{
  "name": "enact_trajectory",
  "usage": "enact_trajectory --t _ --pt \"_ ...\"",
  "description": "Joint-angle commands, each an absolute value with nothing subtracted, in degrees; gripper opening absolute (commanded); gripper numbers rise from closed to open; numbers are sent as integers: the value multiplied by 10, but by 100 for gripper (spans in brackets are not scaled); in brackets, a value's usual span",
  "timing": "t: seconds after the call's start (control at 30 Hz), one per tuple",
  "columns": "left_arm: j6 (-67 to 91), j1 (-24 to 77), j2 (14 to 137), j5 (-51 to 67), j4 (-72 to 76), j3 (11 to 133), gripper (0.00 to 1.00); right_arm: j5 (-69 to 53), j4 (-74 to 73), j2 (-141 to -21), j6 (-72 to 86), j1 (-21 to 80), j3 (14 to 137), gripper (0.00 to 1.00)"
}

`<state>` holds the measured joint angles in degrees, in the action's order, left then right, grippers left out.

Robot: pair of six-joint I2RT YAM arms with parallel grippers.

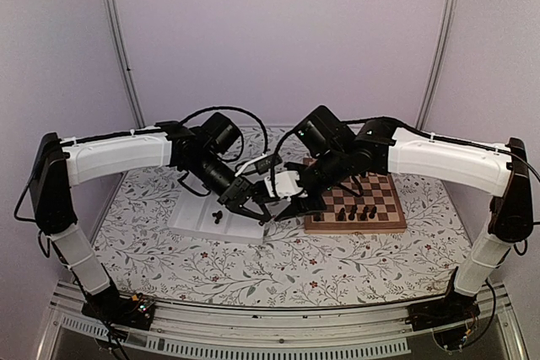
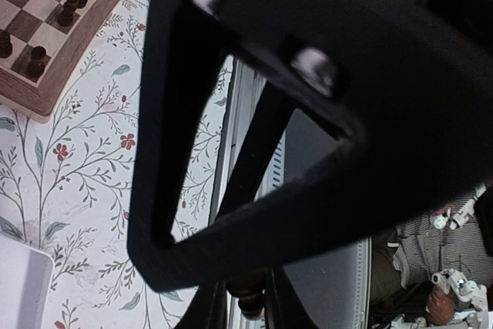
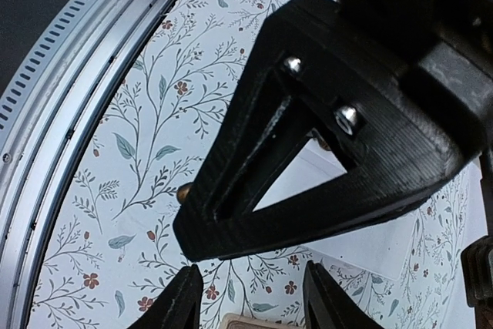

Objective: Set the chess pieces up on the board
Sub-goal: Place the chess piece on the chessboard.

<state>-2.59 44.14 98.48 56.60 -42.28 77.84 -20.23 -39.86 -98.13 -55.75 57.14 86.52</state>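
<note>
Hard to read: left claw (image 1: 246,203), tips cut off at the wrist view's lower edge, closed on a small dark piece (image 2: 248,298) whose shape and long axis are unclear. Right claw (image 1: 292,206): fingers (image 3: 179,300) apart, nothing clamped; a pale wooden bit (image 3: 243,321) between them is cut off and unidentifiable. Other pieces (image 1: 356,212): few, dark, upright, in a row by the near edge of the board (image 1: 388,227); two dark specks in the tray (image 1: 194,221), orientation unclear. Arms: both extended inward, elbows out, claws close together between tray and board.
</note>
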Motion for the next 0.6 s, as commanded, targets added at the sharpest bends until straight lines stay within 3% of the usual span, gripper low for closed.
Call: enact_trajectory --t 0.0,0.3,0.57 --pt "-26 448 995 576 -405 791 16 -205 -403 -989 -556 585 878 47" --pt "18 444 993 581 -349 784 16 -207 -385 -986 -537 595 869 44" --pt "103 432 992 573 -250 756 16 -178 -315 -981 -478 595 842 28"
